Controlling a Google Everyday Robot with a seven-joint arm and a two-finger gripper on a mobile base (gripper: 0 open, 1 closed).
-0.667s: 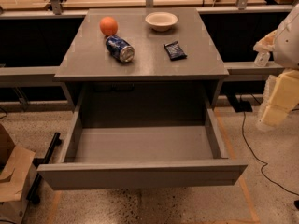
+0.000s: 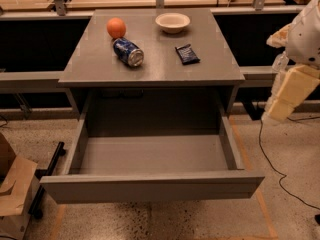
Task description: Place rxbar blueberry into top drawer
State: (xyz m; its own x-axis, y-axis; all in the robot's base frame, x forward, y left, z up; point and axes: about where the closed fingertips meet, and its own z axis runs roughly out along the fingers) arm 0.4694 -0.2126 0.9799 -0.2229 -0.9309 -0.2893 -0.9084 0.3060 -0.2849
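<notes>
Grey cabinet (image 2: 150, 66) top holds 4 things: the rxbar blueberry (image 2: 187, 54) lying flat right of centre, a blue soda can (image 2: 128, 52) on its side, an orange (image 2: 116, 27) and a white bowl (image 2: 172, 22). The top drawer (image 2: 150, 186) stands pulled open below. The gripper (image 2: 278, 108) hangs off the cabinet's right side; it is spread wide.

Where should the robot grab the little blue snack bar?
Across its two long edges, coming straight down: the small dark blue glossy snack bar lies flat on the grey cabinet top. The pale gripper hangs beside the cabinet, at the picture's right.
</notes>
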